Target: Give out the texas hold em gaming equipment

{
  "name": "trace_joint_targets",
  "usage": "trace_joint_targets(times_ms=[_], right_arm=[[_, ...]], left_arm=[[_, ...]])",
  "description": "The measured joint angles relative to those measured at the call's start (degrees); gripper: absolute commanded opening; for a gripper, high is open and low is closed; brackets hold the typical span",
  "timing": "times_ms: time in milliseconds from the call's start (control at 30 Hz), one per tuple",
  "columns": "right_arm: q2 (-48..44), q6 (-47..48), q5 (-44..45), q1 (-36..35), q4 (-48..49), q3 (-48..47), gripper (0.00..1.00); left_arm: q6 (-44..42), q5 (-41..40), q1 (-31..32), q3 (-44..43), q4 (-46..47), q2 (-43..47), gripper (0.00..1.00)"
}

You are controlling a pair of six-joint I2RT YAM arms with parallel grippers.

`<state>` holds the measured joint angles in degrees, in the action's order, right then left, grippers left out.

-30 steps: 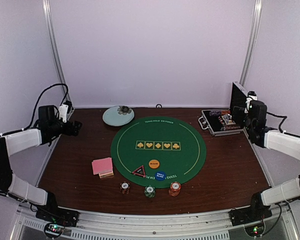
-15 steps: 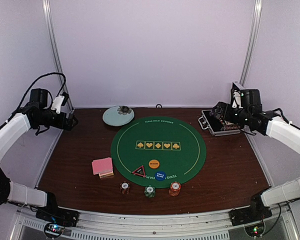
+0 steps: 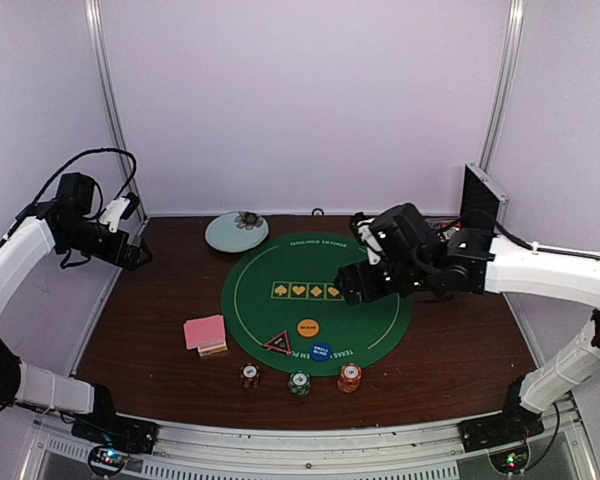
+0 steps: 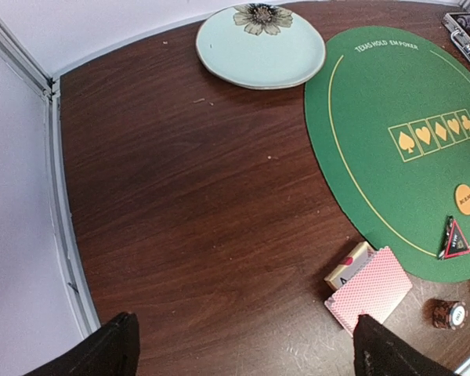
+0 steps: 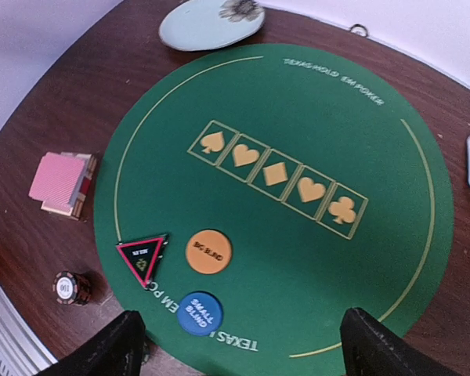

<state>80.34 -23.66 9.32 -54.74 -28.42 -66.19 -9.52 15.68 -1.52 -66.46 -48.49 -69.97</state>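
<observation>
A round green mat [image 3: 375, 310] lies mid-table. On its near part sit a red-black triangle marker [image 3: 278, 342], an orange button [image 3: 308, 327] and a blue button [image 3: 321, 351]. Pink-backed cards [image 3: 204, 332] lie left of the mat. A dark chip stack [image 3: 248, 375], a green one [image 3: 299, 383] and a red-orange one [image 3: 349, 377] stand along the near edge. My right gripper [image 3: 352, 285] hovers open over the mat, empty, with the buttons [image 5: 208, 251] below it. My left gripper [image 3: 140, 255] hangs open at the far left, above bare wood, the cards [image 4: 374, 286] near its right finger.
A pale blue-green plate [image 3: 236, 231] with a flower sits at the back, left of centre. The metal case's raised lid [image 3: 477, 200] shows at the back right, its tray mostly hidden behind my right arm. A metal rail [image 4: 59, 227] borders the table's left edge.
My right arm has swung from the case at the back right to above the middle of the mat. The left arm has barely shifted. Nothing on the table moved.
</observation>
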Motion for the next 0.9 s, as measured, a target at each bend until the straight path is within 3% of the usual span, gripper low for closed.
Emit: trace_joint_targets(times_ms=[167, 367, 567, 900], right_arm=[[15.6, 0.5, 1.0, -8.5, -2.0, -10.9, 0.84], [31.0, 1.2, 0.1, -13.1, -3.6, -20.6, 0.77], [36.7, 0.8, -1.3, -13.7, -4.0, -22.4, 0.69], [38.9, 0.2, -2.3, -13.7, -4.2, -22.4, 0.54]], left_arm=[[-0.8, -0.3, 0.0, -0.1, -2.6, -0.2, 0.98], [-2.0, -1.3, 0.0, -0.1, -3.9, -0.3, 0.98], [-2.5, -0.9, 0.0, -0.1, -4.5, -0.3, 0.98], [-2.6, 0.5, 0.0, -0.1, -5.6, 0.4, 0.98]])
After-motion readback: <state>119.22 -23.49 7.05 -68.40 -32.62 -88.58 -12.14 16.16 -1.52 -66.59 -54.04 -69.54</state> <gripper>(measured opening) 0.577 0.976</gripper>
